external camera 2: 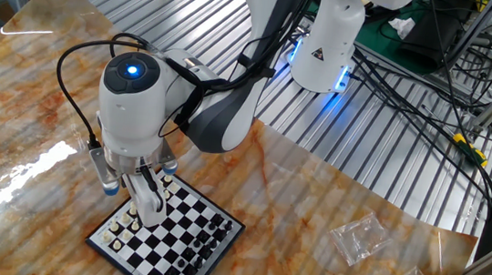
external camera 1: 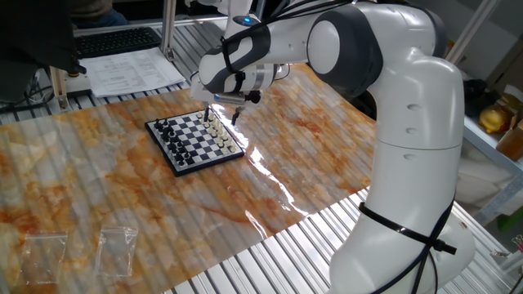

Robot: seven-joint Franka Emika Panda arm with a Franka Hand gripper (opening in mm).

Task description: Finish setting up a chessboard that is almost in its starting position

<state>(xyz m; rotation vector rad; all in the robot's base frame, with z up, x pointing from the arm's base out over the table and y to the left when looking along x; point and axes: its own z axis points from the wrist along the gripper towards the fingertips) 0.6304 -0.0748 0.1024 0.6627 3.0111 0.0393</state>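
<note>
Gripper [external camera 2: 149, 210] low over chessboard's [external camera 2: 182, 241] cream pcs.

I see the chessboard [external camera 1: 196, 140] lying flat on the marbled orange tabletop, small and square with a dark rim, turned at an angle to the table edge. Tiny cream pieces line one side, black pieces the opposite side [external camera 2: 164, 247].
</note>
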